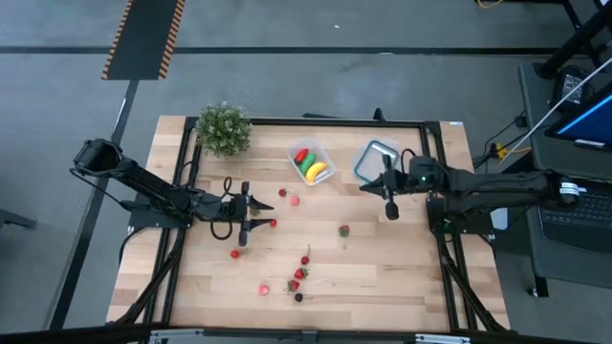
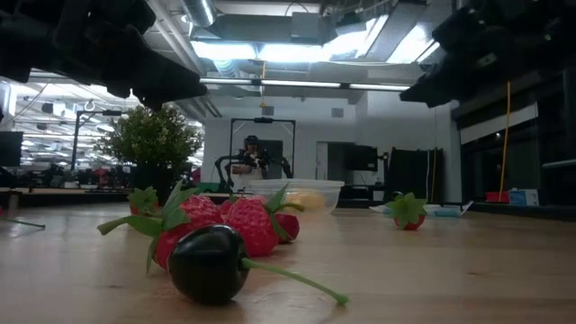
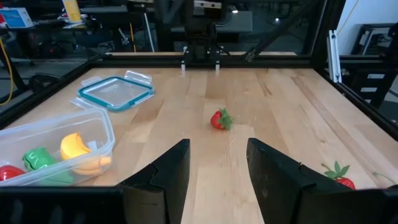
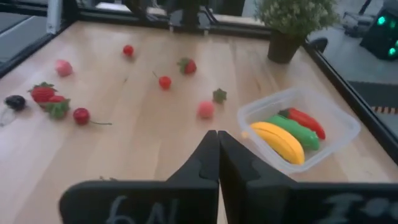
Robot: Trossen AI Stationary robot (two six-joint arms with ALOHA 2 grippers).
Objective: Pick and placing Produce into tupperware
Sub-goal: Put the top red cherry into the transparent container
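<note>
The clear tub (image 1: 312, 163) at twelve o'clock holds a banana (image 1: 316, 172), green vegetable (image 1: 308, 165) and red pepper (image 1: 301, 156). Left hand (image 1: 247, 212) released and empty; right hand (image 1: 390, 196) clenched, empty.

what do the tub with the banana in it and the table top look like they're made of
Tub: looks like thin clear plastic, glossy; the banana and its green and red neighbours show through the wall. Table top: seems to be light wood, butcher-block style, with visible strips and grain and a soft satin sheen; whether it is solid or veneer cannot be told.
</note>
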